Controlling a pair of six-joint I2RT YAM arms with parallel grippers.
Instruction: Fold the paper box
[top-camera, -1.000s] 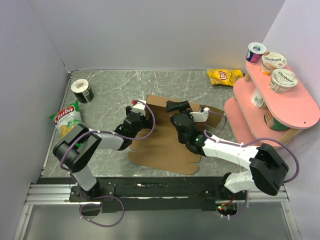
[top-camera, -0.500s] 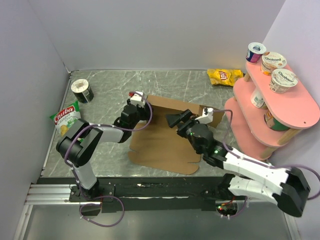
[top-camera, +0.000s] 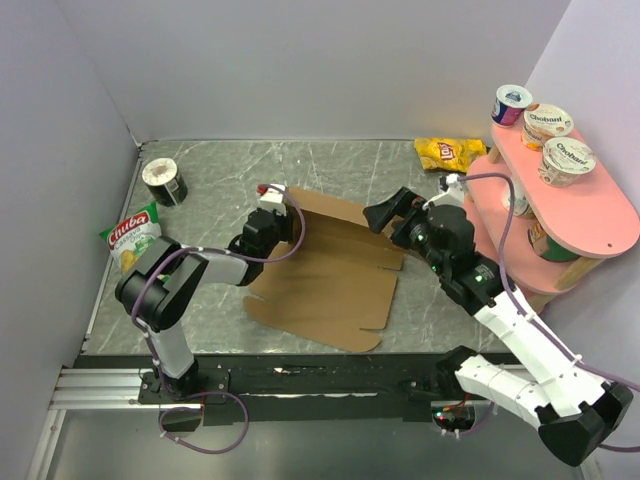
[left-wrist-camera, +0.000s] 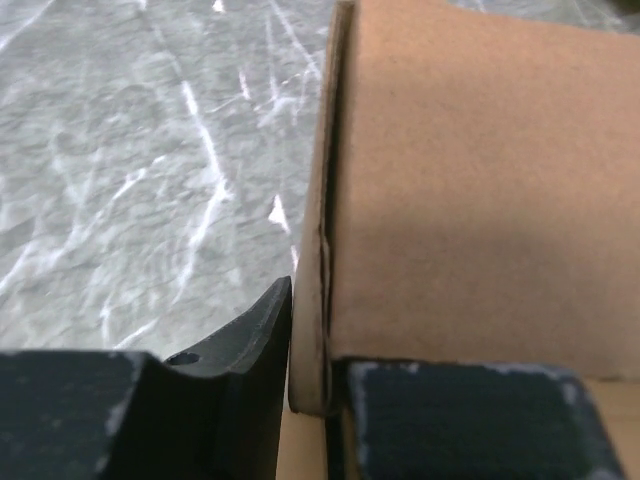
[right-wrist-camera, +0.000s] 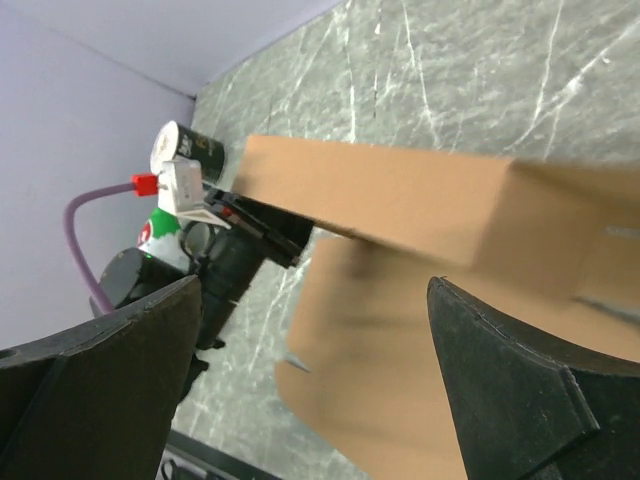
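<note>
The left jaws are clenched on the paper box (top-camera: 330, 285): in the left wrist view a thin edge of the brown cardboard (left-wrist-camera: 480, 180) stands pinched between the two dark fingers (left-wrist-camera: 240, 400), touching both. The right jaws are spread wide and grasp nothing; in the right wrist view the two black fingers (right-wrist-camera: 100, 370) frame the cardboard (right-wrist-camera: 380, 190) from above without touching it.

The paper box is a die-cut sheet lying near the middle of the grey marbled table (top-camera: 220, 175), between the two arms. Most of it rests flat, while the long flap along its far edge is raised. The left jaws hold that flap at its far left corner. The right jaws hang at the flap's right end, tilted down toward it.

A dark can (top-camera: 163, 182) stands near the far left corner of the table, with a green snack bag (top-camera: 133, 238) just beside it, nearer the arms. A yellow chip bag (top-camera: 450, 153) lies at the far right, beside a pink tiered shelf (top-camera: 600, 215) that carries yogurt cups (top-camera: 568, 160).
</note>
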